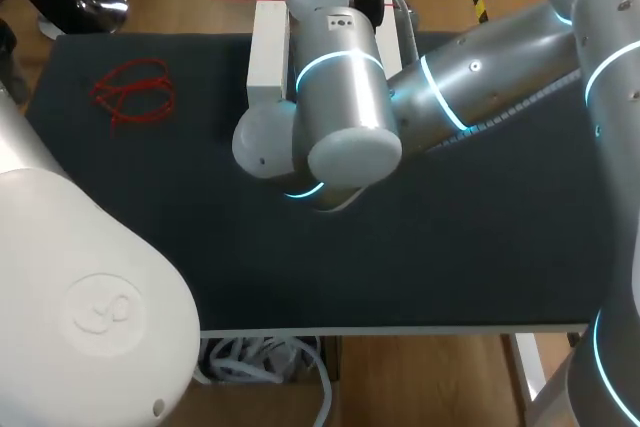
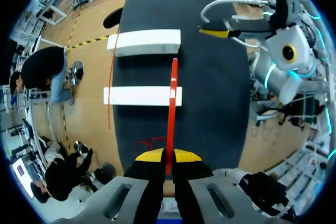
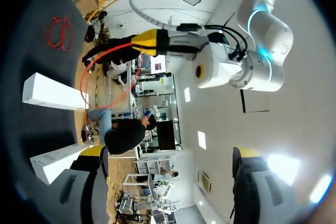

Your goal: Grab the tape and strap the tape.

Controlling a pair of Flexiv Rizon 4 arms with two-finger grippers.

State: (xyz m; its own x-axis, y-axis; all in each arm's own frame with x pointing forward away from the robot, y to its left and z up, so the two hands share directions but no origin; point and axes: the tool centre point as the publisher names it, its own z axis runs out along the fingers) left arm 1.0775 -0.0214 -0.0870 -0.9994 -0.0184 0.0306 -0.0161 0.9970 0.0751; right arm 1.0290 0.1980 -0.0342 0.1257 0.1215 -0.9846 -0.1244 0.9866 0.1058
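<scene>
Left gripper is clamped on the red tape strip. Judgement: hold it taut and square across the white block so the wide-open, empty right gripper can take the free end. Strip looks thin, flat and stiff. A loose red tangle lies upper left on the table.

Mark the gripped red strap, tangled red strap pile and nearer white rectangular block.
Gripped red strap (image 2: 171, 124): left wrist view, middle.
Tangled red strap pile (image 1: 128, 95): head view, crossing loops.
Nearer white rectangular block (image 2: 136, 96): left wrist view, top face.
</scene>
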